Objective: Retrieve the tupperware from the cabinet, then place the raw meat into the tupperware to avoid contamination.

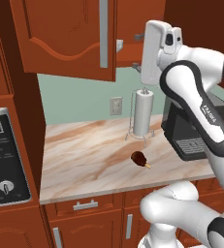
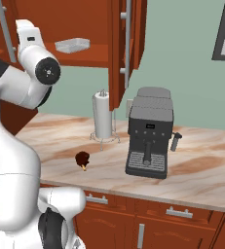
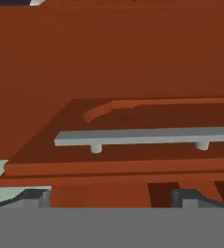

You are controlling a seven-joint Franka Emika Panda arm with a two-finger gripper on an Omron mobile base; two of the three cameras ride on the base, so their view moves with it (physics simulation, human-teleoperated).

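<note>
The cabinet [image 1: 60,34] hangs above the counter with its doors swung open. The tupperware [image 2: 72,45], a shallow white tray, lies on the shelf inside, and a white corner of it [image 1: 119,45] peeks past the door edge. The raw meat [image 1: 139,157] [image 2: 82,159], a dark drumstick with a tan bone end, lies on the marble counter [image 1: 84,160]. My gripper [image 1: 138,52] [image 3: 108,198] is raised to cabinet height, open and holding nothing. In the hand view it faces a door's silver bar handle [image 3: 147,136], close up.
A white paper-towel roll [image 1: 143,114] [image 2: 103,114] stands on a wire holder behind the meat. A dark coffee machine [image 2: 150,133] sits to the right on the counter. An oven panel [image 1: 2,155] fills the tall unit at the left. Drawers [image 2: 175,212] run below.
</note>
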